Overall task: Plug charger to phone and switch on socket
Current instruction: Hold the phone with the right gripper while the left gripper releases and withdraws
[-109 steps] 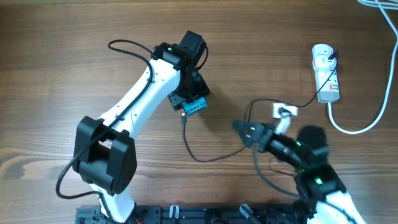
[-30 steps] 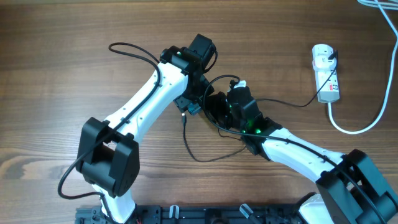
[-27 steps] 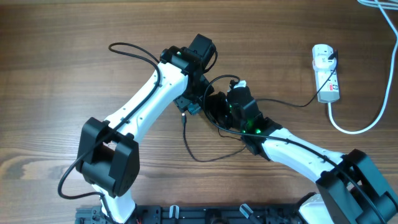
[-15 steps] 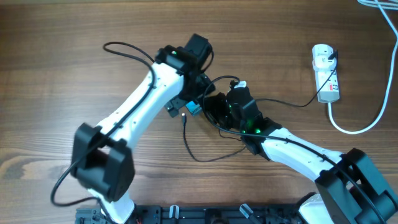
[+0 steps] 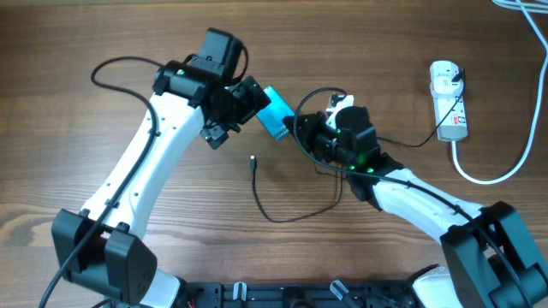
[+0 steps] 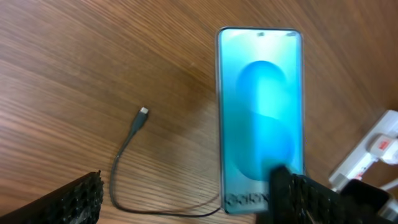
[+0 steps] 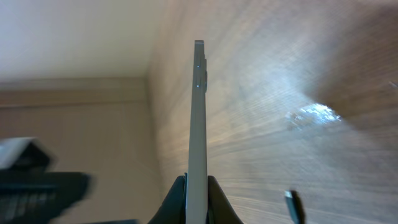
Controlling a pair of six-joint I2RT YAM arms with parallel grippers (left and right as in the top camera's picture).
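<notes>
The phone is held over the middle of the table, between the two arms, pinched at one end by the right gripper. That gripper's two dark fingers are closed on the phone's flat faces, and its wrist view shows the phone edge-on as a thin grey line. In the left wrist view the turquoise screen with its rounded darker shape is plain. The pale band at the near end carries small writing too blurred to read, and a dark finger covers the lower right corner. The phone is held well above the wood. The left gripper stands beside the phone's far end with its fingers spread wide, holding nothing. The charger lies loose on the table, its small plug tip apart from the phone, and part of its run is hidden under the right arm. The socket lies well off at the right, with a black plug in it and a red mark. Its label is too small to read, and its thick white lead runs out of frame.
</notes>
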